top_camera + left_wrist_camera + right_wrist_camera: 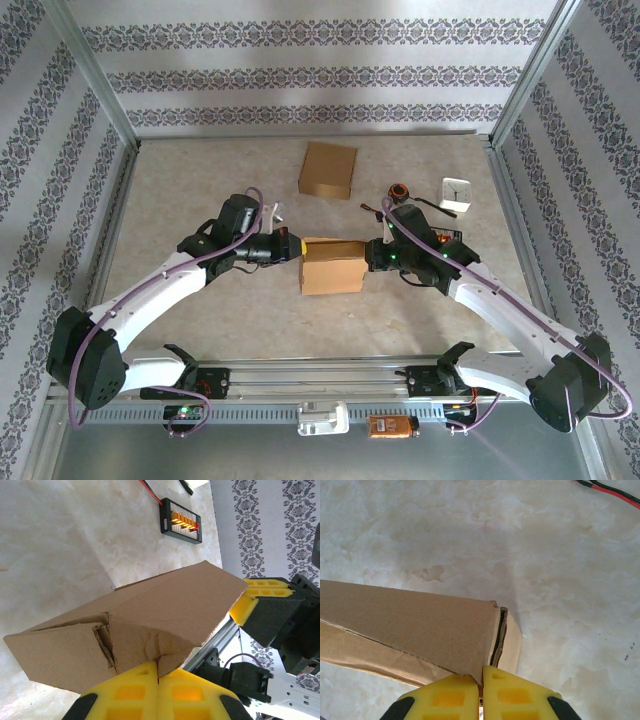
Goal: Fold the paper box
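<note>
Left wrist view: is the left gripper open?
No, the left gripper is pinched shut on a cardboard edge of the paper box.

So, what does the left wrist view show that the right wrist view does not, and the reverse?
Left wrist view, not the right: a black board with a row of orange-yellow connectors on the table, patterned wallpaper, and the right jaws pinching the far end of the cardboard box. Right wrist view, not the left: a dark gap along the fold at the box's right end. Both: the box, shut yellow jaws pinching its edge at the frame's bottom, and the marble table.
</note>
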